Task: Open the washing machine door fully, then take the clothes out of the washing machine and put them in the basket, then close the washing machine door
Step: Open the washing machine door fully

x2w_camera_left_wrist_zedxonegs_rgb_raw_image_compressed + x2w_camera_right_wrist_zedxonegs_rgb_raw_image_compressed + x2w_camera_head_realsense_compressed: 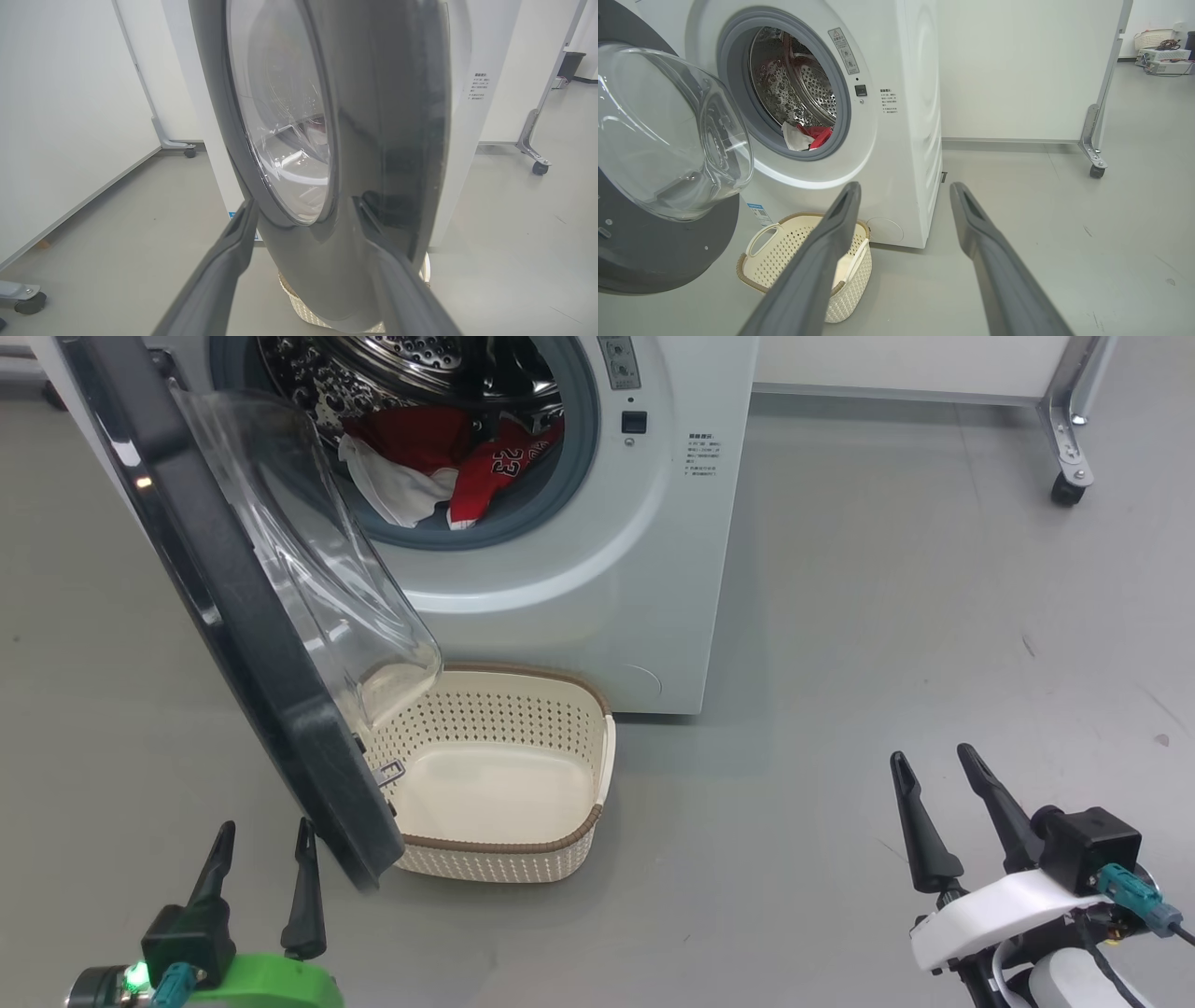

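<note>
Washing machine door (238, 644): swung out, glass bowl overhanging the basket (504, 845); you would judge it not yet fully open.
Clothes (420, 457): red-and-white, inside the washing machine (607, 569) drum.
Left gripper (266, 826), right gripper (932, 756): both spread, empty.
Next: you likely push the door wider.

Smooth grey floor (896, 644), white washing machine (644, 588) standing on it, cream basket (509, 863) set down just beside the machine's front, wheeled metal leg (1067, 448) of a white panel (915, 364) farther right, few small dark scuffs (1160, 740) on the bare stretch at right
</note>
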You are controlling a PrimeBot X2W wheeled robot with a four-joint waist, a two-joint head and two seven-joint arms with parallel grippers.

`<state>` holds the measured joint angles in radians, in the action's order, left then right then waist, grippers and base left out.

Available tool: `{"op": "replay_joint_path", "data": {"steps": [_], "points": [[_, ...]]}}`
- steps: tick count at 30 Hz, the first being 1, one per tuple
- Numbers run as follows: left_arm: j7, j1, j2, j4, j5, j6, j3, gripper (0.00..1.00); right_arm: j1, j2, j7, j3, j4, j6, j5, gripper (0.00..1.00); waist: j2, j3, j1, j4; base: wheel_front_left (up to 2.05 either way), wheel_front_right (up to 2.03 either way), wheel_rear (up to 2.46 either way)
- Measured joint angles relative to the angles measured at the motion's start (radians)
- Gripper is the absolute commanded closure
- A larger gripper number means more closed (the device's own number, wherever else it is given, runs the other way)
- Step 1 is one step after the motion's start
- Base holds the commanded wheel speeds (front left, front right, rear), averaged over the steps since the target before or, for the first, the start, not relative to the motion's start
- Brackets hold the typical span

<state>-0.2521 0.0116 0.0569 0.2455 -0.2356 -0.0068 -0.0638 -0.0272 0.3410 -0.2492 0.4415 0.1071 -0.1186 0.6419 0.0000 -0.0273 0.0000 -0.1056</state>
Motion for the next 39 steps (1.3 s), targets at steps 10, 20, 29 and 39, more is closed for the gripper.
{"op": "replay_joint_path", "data": {"steps": [10,20,29,39], "points": [[0.000,0.000,-0.003,0.001,0.000,-0.009,0.007,0.00,0.023,-0.013,0.000,-0.018,-0.007,0.000,-0.029,0.00,0.0000,0.000,0.0000,-0.004,0.00,0.00,0.00],[0.000,0.000,-0.007,0.006,0.008,-0.018,0.014,1.00,0.037,-0.019,0.000,-0.023,-0.008,0.000,-0.049,0.00,0.0000,0.003,0.0000,-0.009,0.00,0.00,0.00],[0.000,0.000,-0.008,0.004,0.008,-0.021,0.036,1.00,0.050,-0.029,0.000,-0.030,-0.009,0.003,-0.063,0.00,0.0000,0.010,0.0000,-0.014,0.00,0.00,0.00],[0.000,-0.037,-0.011,-0.066,-0.021,-0.026,0.092,1.00,0.058,-0.044,0.000,-0.046,-0.010,0.004,-0.071,0.00,0.0000,0.015,0.0000,-0.015,0.00,0.00,0.00]]}}
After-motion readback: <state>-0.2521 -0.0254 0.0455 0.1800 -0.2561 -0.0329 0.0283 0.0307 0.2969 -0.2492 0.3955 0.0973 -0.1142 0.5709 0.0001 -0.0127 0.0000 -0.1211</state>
